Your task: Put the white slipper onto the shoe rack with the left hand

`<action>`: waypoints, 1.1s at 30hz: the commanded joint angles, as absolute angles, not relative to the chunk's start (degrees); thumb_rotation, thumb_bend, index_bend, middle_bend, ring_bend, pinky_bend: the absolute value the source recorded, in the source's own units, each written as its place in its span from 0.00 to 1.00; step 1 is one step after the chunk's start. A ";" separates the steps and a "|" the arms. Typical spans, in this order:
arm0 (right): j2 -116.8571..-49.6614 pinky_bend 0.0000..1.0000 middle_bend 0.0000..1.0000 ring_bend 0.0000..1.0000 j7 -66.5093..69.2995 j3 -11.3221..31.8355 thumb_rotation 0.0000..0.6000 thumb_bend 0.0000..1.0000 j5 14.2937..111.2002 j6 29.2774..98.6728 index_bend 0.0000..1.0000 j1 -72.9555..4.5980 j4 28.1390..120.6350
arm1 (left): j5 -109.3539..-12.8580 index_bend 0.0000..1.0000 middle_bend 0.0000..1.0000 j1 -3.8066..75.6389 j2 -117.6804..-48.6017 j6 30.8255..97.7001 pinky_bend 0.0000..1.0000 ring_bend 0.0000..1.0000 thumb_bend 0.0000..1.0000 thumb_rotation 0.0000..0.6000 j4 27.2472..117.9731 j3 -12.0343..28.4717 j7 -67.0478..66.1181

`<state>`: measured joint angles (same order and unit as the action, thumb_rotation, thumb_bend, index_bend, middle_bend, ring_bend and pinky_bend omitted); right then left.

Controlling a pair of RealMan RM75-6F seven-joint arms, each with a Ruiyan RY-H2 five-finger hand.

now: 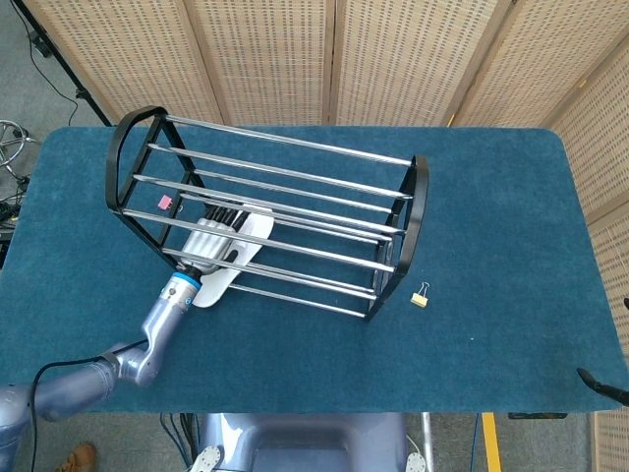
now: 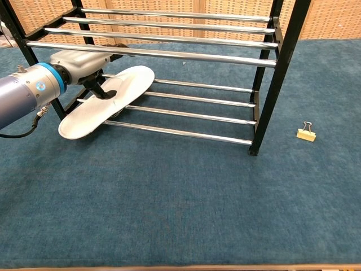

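Observation:
The white slipper lies flat across the lower rails of the black and chrome shoe rack, at its left end, with the heel sticking out over the front rail. My left hand reaches in between the tiers just above the slipper. Its fingers are stretched out, and the dark thumb touches the slipper's top. Nothing is pinched. At the lower right edge of the head view a thin dark sliver looks like part of my right hand; how it is held does not show.
A small gold binder clip lies on the blue tablecloth right of the rack. A pink binder clip lies by the rack's left frame. Woven screens stand behind the table.

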<state>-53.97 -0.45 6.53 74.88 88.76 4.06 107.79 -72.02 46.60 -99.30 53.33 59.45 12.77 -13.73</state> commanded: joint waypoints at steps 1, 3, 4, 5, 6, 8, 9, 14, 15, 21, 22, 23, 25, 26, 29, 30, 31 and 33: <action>-53.95 0.00 0.00 0.00 -0.35 6.50 1.00 0.00 75.00 88.74 0.00 4.05 107.83 | -73.06 0.09 0.00 45.85 -98.30 54.25 0.12 0.00 0.35 1.00 61.36 11.63 -13.98; -53.91 0.00 0.00 0.00 -0.28 6.44 1.00 0.00 75.15 88.77 0.00 4.07 107.90 | -73.95 0.09 0.00 45.54 -97.74 54.84 0.12 0.00 0.34 1.00 62.31 10.98 -13.65; -53.88 0.00 0.00 0.00 -0.27 6.41 1.00 0.00 75.22 88.83 0.00 4.10 107.92 | -74.70 0.09 0.00 45.36 -97.42 55.29 0.12 0.00 0.34 1.00 62.95 10.48 -13.41; -53.87 0.00 0.00 0.00 -0.25 6.40 1.00 0.00 75.26 88.85 0.00 4.11 107.94 | -75.14 0.09 0.00 45.23 -97.20 55.56 0.12 0.00 0.34 1.00 63.35 10.21 -13.15; -53.85 0.00 0.00 0.00 -0.20 6.39 1.00 0.00 75.31 88.90 0.00 4.13 107.97 | -75.60 0.09 0.00 45.11 -97.00 55.86 0.12 0.00 0.34 1.00 63.83 9.94 -12.86; -53.80 0.00 0.00 0.00 -0.09 6.36 1.00 0.00 75.44 89.03 0.00 4.20 108.01 | -76.50 0.09 0.00 44.84 -96.66 56.70 0.12 0.00 0.34 1.00 64.78 9.42 -12.79; -53.80 0.00 0.00 0.00 -0.07 6.36 1.00 0.00 75.46 89.07 0.00 4.22 108.01 | -76.83 0.09 0.00 44.75 -96.57 57.06 0.12 0.00 0.34 1.00 65.08 9.25 -12.93; -53.59 0.00 0.00 0.00 0.53 6.22 1.00 0.00 75.94 89.07 0.00 4.27 108.33 | -78.39 0.09 0.00 43.99 -95.25 58.25 0.12 0.01 0.34 1.00 70.09 7.78 -14.10; -53.57 0.00 0.00 0.00 0.57 6.17 1.00 0.00 76.04 89.05 0.00 4.27 108.38 | -78.44 0.09 0.00 43.92 -94.95 58.22 0.12 0.01 0.34 1.00 71.08 7.61 -14.52; -53.48 0.00 0.00 0.00 0.60 6.01 1.00 0.00 76.33 89.12 0.00 4.33 108.55 | -78.95 0.09 0.00 43.11 -92.92 58.95 0.12 0.01 0.34 1.00 78.19 6.24 -18.88; -53.47 0.00 0.00 0.00 0.58 6.00 1.00 0.00 76.35 89.13 0.00 4.33 108.57 | -79.01 0.09 0.00 42.94 -92.49 58.99 0.12 0.01 0.34 1.00 79.56 5.99 -19.27; -53.47 0.00 0.00 0.00 0.55 5.99 1.00 0.00 76.38 89.15 0.00 4.33 108.59 | -79.27 0.09 0.00 42.85 -92.14 58.99 0.12 0.01 0.34 1.00 80.62 5.70 -19.43; -53.50 0.00 0.00 0.00 0.40 5.97 1.00 0.00 76.47 89.25 0.00 4.34 108.63 | -80.73 0.09 0.00 42.66 -91.08 59.11 0.12 0.01 0.34 1.00 82.99 4.55 -19.84; -53.51 0.00 0.00 0.00 0.34 5.95 1.00 0.00 76.49 89.24 0.00 4.33 108.64 | -81.33 0.09 0.00 42.57 -90.65 59.17 0.12 0.01 0.34 1.00 83.81 4.07 -19.96; -53.59 0.00 0.00 0.00 0.04 5.89 1.00 0.00 76.47 89.18 0.00 4.29 108.66 | -83.51 0.09 0.00 42.24 -89.30 59.54 0.12 0.01 0.34 1.00 85.92 2.42 -21.14; -53.61 0.00 0.00 0.00 -0.04 5.88 1.00 0.00 76.50 89.19 0.00 4.28 108.68 | -84.62 0.09 0.00 42.21 -88.80 59.57 0.12 0.01 0.34 1.00 86.52 1.68 -21.19; -53.65 0.00 0.00 0.00 -0.14 5.89 1.00 0.00 76.50 89.20 0.00 4.25 108.69 | -85.85 0.09 0.00 42.16 -88.13 59.56 0.12 0.01 0.34 1.00 87.12 0.84 -20.78; -53.72 0.00 0.00 0.00 -0.40 5.85 1.00 0.00 76.53 89.27 0.00 4.26 108.71 | -88.45 0.09 0.00 42.28 -86.59 59.28 0.12 0.01 0.34 1.00 88.04 -0.80 -18.88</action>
<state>-53.71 -0.37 5.86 76.52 89.24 4.25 108.71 -86.11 42.33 -88.21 59.37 86.81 0.95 -20.28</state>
